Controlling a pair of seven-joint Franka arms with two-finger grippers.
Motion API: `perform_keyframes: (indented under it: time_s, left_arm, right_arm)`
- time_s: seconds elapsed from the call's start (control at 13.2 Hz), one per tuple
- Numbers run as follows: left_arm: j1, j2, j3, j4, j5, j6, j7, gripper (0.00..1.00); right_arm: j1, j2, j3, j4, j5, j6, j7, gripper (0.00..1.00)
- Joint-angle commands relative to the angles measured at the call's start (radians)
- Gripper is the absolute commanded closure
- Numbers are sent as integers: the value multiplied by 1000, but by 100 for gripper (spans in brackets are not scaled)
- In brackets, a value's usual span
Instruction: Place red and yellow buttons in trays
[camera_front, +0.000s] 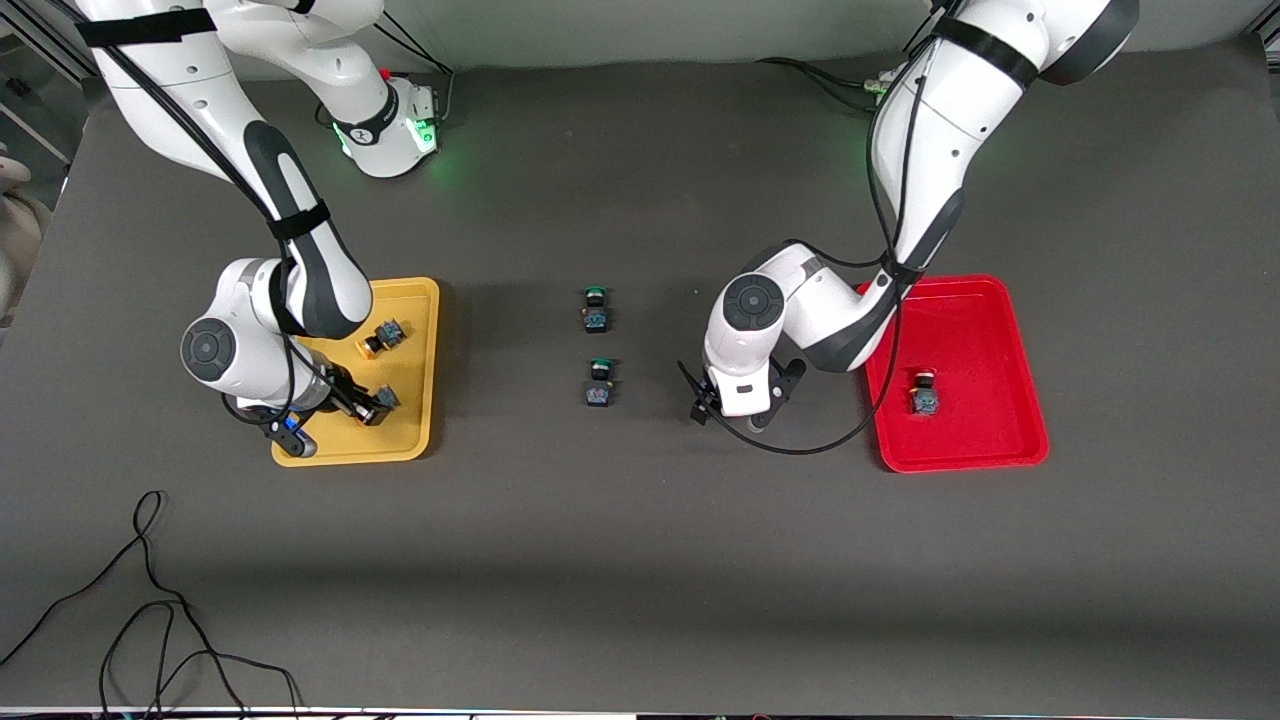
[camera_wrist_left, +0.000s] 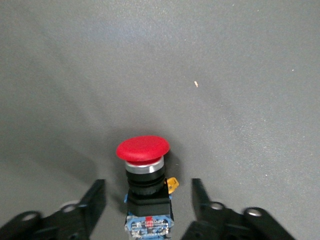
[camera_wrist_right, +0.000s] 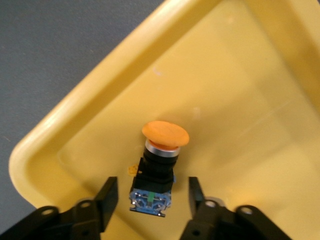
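Observation:
My left gripper (camera_front: 745, 412) is open and low over the grey table beside the red tray (camera_front: 975, 320). In the left wrist view its fingers (camera_wrist_left: 96, 197) stand on both sides of a red-capped button (camera_wrist_left: 144, 150) on the table, clear of its body. A second red button (camera_front: 924, 393) lies in the red tray. My right gripper (camera_front: 362, 408) is open over the yellow tray (camera_front: 415, 300). A yellow-capped button (camera_wrist_right: 165, 134) lies on the tray floor (camera_wrist_right: 240, 100) between its fingers (camera_wrist_right: 107, 192), untouched. Another yellow button (camera_front: 381, 338) lies in that tray, farther from the front camera.
Two green-capped buttons (camera_front: 595, 310) (camera_front: 599, 383) stand on the table midway between the trays. A loose black cable (camera_front: 150, 600) lies near the front edge toward the right arm's end. The left arm's cable loops on the table by the red tray.

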Motion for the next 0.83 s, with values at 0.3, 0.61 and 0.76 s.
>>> perform_keyframes:
  time_s: [0.3, 0.61, 0.76]
  left_arm:
    - [-18, -20, 19, 25, 27, -37, 3, 100]
    - [134, -153, -76, 4, -63, -235, 363, 100]
    - [277, -222, -160, -45, -94, -338, 625, 100]
  right_arm:
    - [1, -177, -9, 112, 1, -233, -22, 0]
    - [3, -376, 7, 112, -135, -373, -31, 0]
    - [3, -470, 25, 113, -189, -457, -97, 0]
